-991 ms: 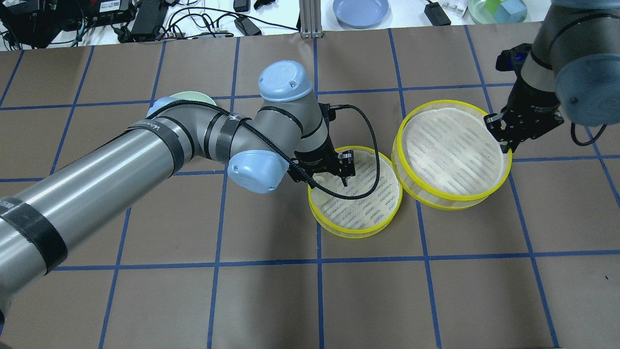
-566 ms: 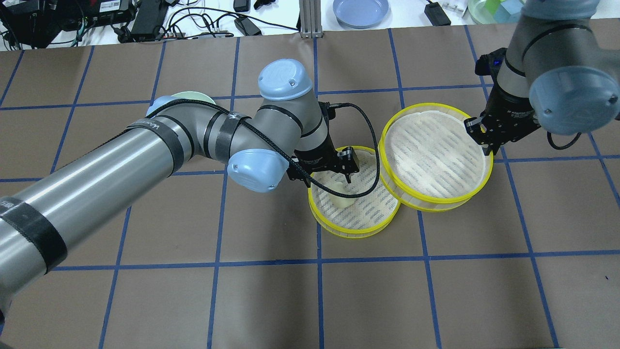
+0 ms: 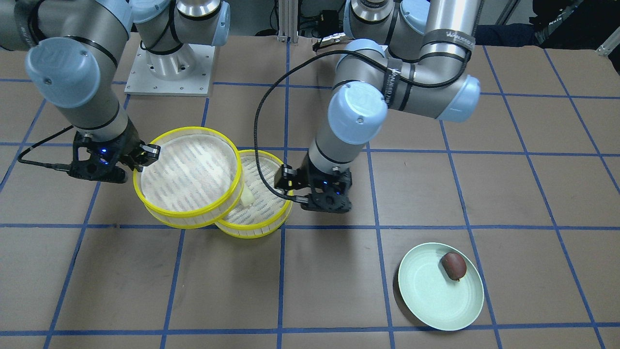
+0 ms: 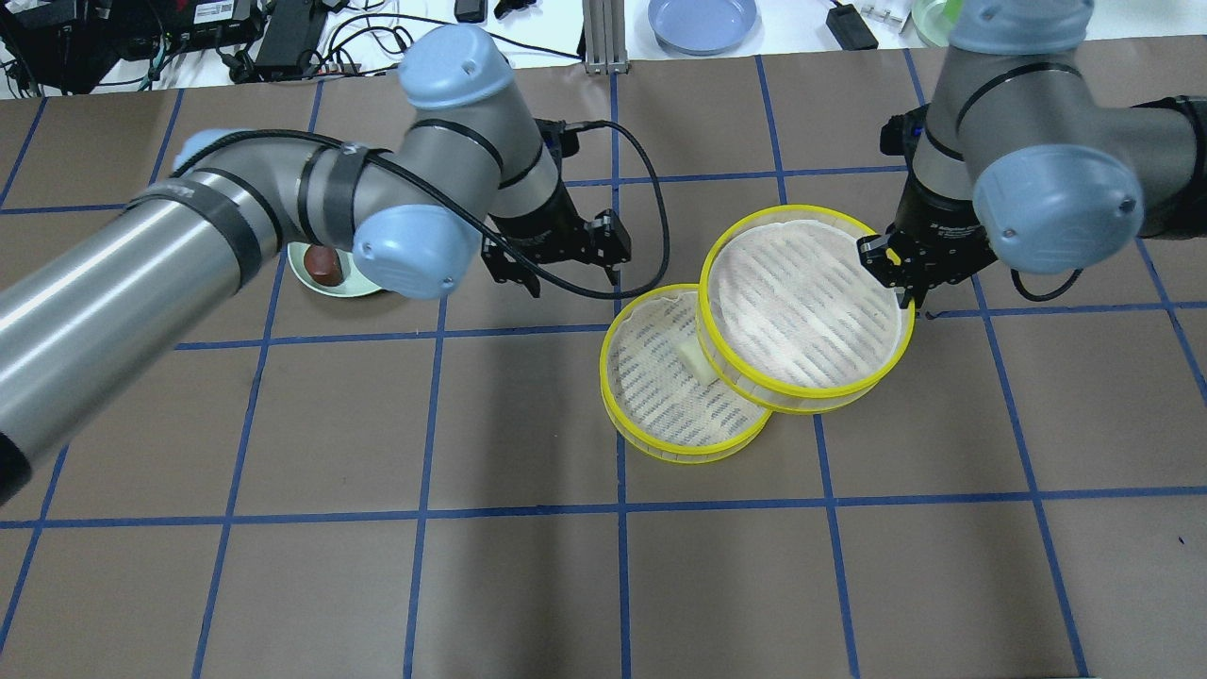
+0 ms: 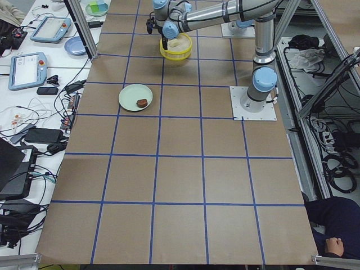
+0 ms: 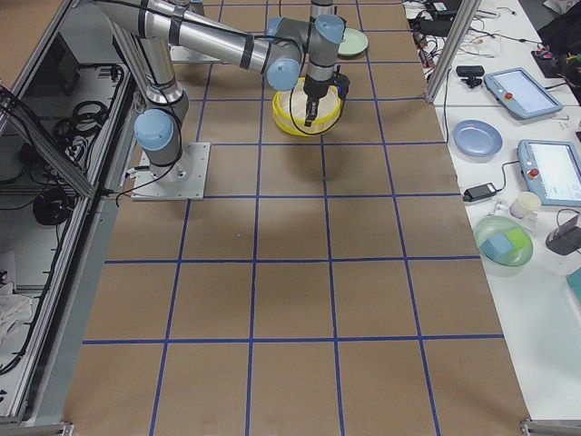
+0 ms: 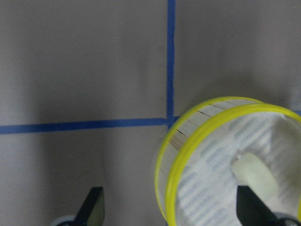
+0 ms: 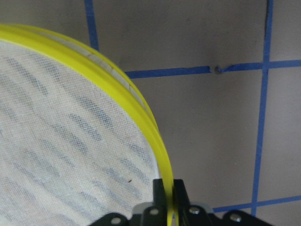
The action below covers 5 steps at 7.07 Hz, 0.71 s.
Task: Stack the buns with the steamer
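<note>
- A pale green plate (image 3: 431,300) sits on the brown table (image 4: 471,566) with its blue tape grid, well apart from the steamer on the robot's left side. The dark reddish-brown bun (image 3: 453,266) lies on it near the rim.
- The left gripper (image 4: 558,262) hangs over the table between the plate and the steamer, just beside the lower tier. Its wrist camera shows the jaws spread wide with nothing between them.
- The lower steamer tier (image 4: 688,451) stands flat on the table beside a crossing of tape lines, yellow rim up.
- The cream-white bun (image 4: 693,361) lies on that tier's slatted floor, toward the side nearer the second tier. In the overhead view the second tier's rim covers part of it.
- The upper steamer tier (image 4: 801,391) is off-centre over the lower one, covering only the lower tier's right-hand part in the overhead view. Its floor holds nothing. Whether the two tiers touch cannot be told.
- The right gripper (image 4: 901,278) has its jaws pinched narrowly on the upper tier's yellow rim, at the edge farthest from the lower tier. The right wrist view shows one finger inside the wall and one outside it.
</note>
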Motion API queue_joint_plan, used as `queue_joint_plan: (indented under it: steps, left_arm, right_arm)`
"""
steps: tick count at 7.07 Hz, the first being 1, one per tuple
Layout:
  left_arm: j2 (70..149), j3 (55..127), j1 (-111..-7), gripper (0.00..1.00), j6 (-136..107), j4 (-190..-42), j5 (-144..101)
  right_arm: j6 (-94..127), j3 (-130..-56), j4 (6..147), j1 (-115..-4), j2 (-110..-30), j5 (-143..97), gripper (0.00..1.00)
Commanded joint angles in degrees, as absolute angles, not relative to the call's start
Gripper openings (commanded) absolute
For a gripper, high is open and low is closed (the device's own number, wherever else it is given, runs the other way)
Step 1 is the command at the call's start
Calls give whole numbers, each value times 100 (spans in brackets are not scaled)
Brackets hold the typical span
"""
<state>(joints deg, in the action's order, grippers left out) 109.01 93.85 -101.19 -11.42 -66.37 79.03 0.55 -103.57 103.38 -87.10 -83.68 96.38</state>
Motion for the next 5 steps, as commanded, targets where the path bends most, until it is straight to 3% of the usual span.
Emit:
queue_joint_plan:
  steps: [1, 5]
  left_arm:
    - [10828, 9211, -9031, 100, 334, -6733, 8566]
    - [11161, 9290, -7903, 100, 1468, -6085, 9000]
  right_arm:
    - [681, -10354, 10476, -9340, -8105, 9449, 0]
    - [870, -10406, 10617, -9825, -7875, 9518, 0]
